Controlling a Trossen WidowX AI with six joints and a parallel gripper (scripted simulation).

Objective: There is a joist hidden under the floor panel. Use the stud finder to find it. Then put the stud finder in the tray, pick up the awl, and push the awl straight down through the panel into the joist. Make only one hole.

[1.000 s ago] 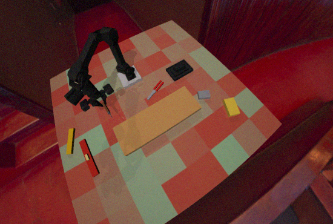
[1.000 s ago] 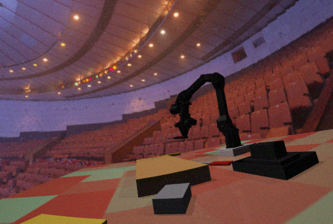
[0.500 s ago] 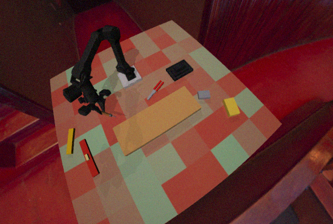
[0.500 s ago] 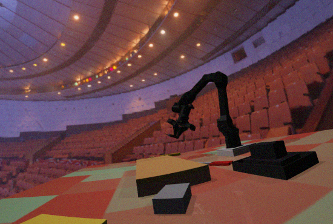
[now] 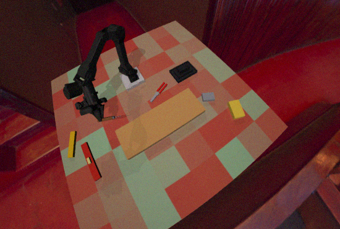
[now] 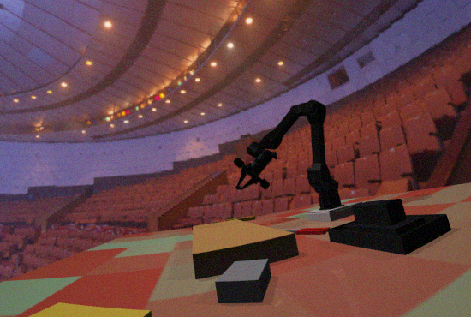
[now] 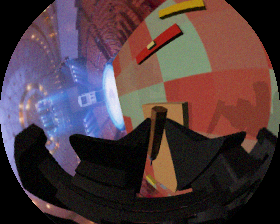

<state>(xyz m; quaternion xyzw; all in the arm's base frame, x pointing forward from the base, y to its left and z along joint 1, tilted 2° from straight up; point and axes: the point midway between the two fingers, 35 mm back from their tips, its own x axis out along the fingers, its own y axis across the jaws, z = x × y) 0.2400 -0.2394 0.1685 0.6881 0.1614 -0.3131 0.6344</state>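
I am on the awl step: my gripper [image 5: 100, 117] is clamped narrow on the awl [image 5: 110, 117], held in the air near the counter [image 5: 198, 170] edge that lies to the left in the top view, just off the near end of the floor panel [image 5: 161, 120]. The dark block standing in the black tray [image 6: 428, 229], toward the far edge of the counter, looks to me like the stud finder [image 6: 380, 211], so I judge the search and the put-away to be done. In the top view the awl shows a brown handle with a thin, darker shaft, and it lies closer to level than upright, its point toward the panel. In the wrist view the handle [image 7: 154, 128] runs up between my fingers. From the exterior view my gripper [image 6: 241, 185] hangs well above the counter, but the awl is too small to make out there. Next I would need to bring the point straight down, carry it over the orange panel to the joist line, which nothing on the panel's surface marks, and press once. A tilted shaft could skid or widen the hole.
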